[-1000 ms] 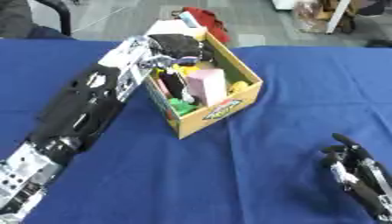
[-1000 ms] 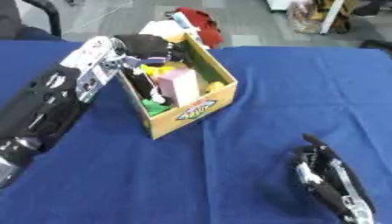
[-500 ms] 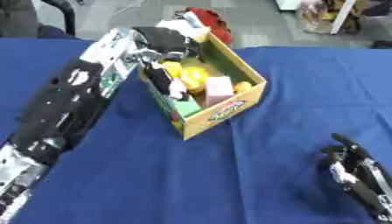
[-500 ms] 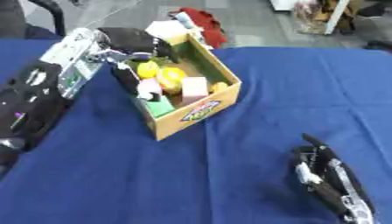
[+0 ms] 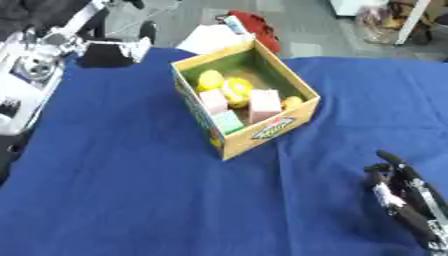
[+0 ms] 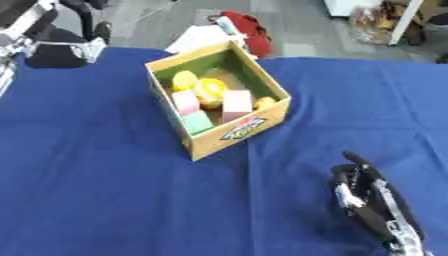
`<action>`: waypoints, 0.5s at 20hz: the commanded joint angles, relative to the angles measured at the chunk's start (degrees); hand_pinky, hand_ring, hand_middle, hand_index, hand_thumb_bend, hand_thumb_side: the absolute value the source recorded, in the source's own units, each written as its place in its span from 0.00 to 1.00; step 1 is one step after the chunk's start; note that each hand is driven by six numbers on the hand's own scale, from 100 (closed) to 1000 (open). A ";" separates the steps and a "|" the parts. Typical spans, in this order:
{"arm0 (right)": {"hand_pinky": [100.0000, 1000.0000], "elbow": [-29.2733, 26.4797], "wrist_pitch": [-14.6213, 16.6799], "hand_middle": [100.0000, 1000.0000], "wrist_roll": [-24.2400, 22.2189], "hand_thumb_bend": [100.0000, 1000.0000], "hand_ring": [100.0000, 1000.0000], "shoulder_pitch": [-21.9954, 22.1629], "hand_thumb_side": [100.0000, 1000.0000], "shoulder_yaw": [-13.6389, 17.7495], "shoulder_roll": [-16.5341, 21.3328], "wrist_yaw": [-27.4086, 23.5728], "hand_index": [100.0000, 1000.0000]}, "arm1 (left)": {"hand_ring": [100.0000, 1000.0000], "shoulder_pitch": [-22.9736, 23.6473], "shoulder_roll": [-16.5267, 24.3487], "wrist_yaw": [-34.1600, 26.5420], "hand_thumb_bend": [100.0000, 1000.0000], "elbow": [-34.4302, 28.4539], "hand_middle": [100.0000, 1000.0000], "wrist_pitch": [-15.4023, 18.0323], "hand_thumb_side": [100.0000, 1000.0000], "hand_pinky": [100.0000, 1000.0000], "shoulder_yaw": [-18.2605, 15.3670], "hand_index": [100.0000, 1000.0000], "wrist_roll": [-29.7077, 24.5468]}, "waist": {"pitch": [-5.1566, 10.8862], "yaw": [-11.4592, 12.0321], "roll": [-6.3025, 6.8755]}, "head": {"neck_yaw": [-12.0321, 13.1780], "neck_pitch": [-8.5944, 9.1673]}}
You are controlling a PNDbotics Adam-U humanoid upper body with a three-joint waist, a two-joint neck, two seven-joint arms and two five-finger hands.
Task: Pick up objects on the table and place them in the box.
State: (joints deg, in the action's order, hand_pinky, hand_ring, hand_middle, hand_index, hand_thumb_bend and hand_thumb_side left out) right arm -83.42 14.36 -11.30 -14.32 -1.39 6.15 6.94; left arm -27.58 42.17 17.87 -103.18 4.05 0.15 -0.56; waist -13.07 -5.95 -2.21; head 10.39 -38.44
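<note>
The right hand (image 6: pixel 372 210) rests near the lower right corner on the blue tablecloth (image 5: pixel 131 190), its fingers (image 5: pixel 395 162) loosely curled, holding nothing. The left hand (image 5: pixel 109 52) is at the upper left, well apart from the box; it looks blurred and I cannot tell how its fingers stand. The cardboard box (image 5: pixel 262 131) stands in the middle of the table, turned a little askew. Inside it lie two pink blocks (image 5: pixel 262 105), a green block (image 5: pixel 228 121) and some yellow things (image 5: pixel 234 90), close together. No loose objects show on the cloth.
</note>
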 commanded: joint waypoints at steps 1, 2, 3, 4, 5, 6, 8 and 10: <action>0.62 -1.41 0.21 0.63 0.08 0.00 0.56 -0.74 0.37 0.42 0.28 -0.37 0.91 | 0.62 4.13 -1.39 -6.10 0.00 -4.86 0.67 -2.64 0.35 0.72 -3.58 0.78 6.77 | 1.92 0.46 -0.61 | -0.74 -1.35; 0.62 -1.48 0.23 0.63 0.10 0.00 0.56 -0.78 0.36 0.47 0.22 -0.43 0.91 | 0.62 6.20 -2.62 -7.38 0.00 -5.67 0.66 -2.86 0.39 0.71 -4.03 0.77 8.19 | 1.99 0.72 -0.78 | -0.90 -1.83; 0.62 -1.54 0.24 0.63 0.11 0.00 0.56 -0.80 0.36 0.53 0.16 -0.47 0.91 | 0.61 8.08 -3.89 -8.30 0.00 -6.13 0.66 -3.01 0.41 0.71 -4.35 0.77 9.24 | 2.08 0.96 -0.94 | -1.02 -2.26; 0.62 -1.60 0.25 0.63 0.12 0.00 0.56 -0.82 0.36 0.58 0.10 -0.51 0.91 | 0.61 9.77 -5.18 -9.06 0.00 -6.40 0.66 -3.13 0.45 0.71 -4.52 0.77 10.05 | 2.16 1.20 -1.10 | -1.10 -2.59; 0.62 -1.65 0.27 0.63 0.12 0.00 0.56 -0.84 0.35 0.61 0.06 -0.55 0.91 | 0.61 11.27 -6.50 -9.68 0.00 -6.62 0.66 -3.12 0.46 0.71 -4.57 0.77 10.60 | 2.24 1.42 -1.24 | -1.14 -2.87; 0.62 -1.69 0.29 0.63 0.11 0.00 0.56 -0.87 0.35 0.64 0.01 -0.58 0.91 | 0.61 12.43 -7.66 -10.17 0.00 -6.73 0.66 -3.10 0.48 0.71 -4.57 0.77 11.00 | 2.31 1.60 -1.35 | -1.16 -3.08; 0.62 -1.85 0.30 0.63 0.14 0.00 0.56 -0.95 0.35 0.73 -0.24 -0.69 0.91 | 0.60 14.56 -10.37 -11.50 0.00 -6.62 0.65 -3.13 0.53 0.70 -4.50 0.77 11.62 | 2.39 1.81 -1.49 | -1.05 -3.50; 0.62 -2.06 0.31 0.63 0.04 0.00 0.56 -0.96 0.35 0.71 -0.49 -0.80 0.91 | 0.60 16.27 -12.70 -12.53 0.00 -6.44 0.65 -2.86 0.55 0.70 -4.50 0.77 12.03 | 2.44 1.94 -1.58 | -0.99 -3.98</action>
State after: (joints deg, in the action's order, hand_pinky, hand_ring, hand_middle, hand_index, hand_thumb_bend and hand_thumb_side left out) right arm -83.99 14.46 -11.22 -14.65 -1.07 5.52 6.59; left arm -11.03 29.82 6.16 -108.67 1.09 -3.59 10.88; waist -12.35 -4.09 -3.20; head 9.43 -41.92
